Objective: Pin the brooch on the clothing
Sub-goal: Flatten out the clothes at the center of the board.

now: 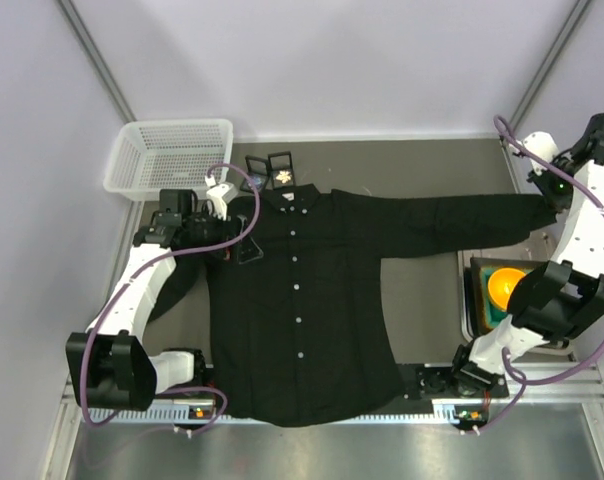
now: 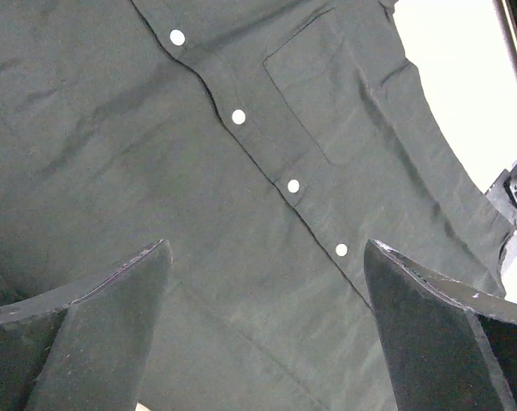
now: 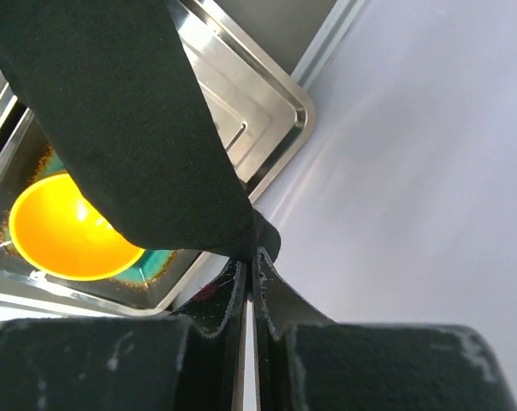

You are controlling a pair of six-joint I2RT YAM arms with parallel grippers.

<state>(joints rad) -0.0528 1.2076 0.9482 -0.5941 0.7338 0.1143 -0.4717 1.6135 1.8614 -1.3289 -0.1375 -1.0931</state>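
A black shirt (image 1: 302, 290) lies flat and face up across the middle of the surface (image 1: 422, 290), collar toward 12 o'clock and hem toward 6 o'clock. One sleeve (image 1: 452, 215) stretches straight out toward 3 o'clock. The right end effector (image 1: 550, 207) is clamped shut on that sleeve's cuff, the fabric pinched between its closed fingers. The left end effector (image 1: 234, 232) hangs over the shirt's shoulder at 9 o'clock of the collar, fingers spread wide and gripping nothing. Its wrist view looks down the row of white buttons (image 2: 239, 116) and the chest pocket (image 2: 327, 94). A white mesh basket (image 1: 172, 155) sits at 11 o'clock. Small black cases (image 1: 272, 168) lie just beyond the collar. At 4 o'clock, a steel tray (image 3: 267, 103) holds an orange bowl (image 3: 62, 231).
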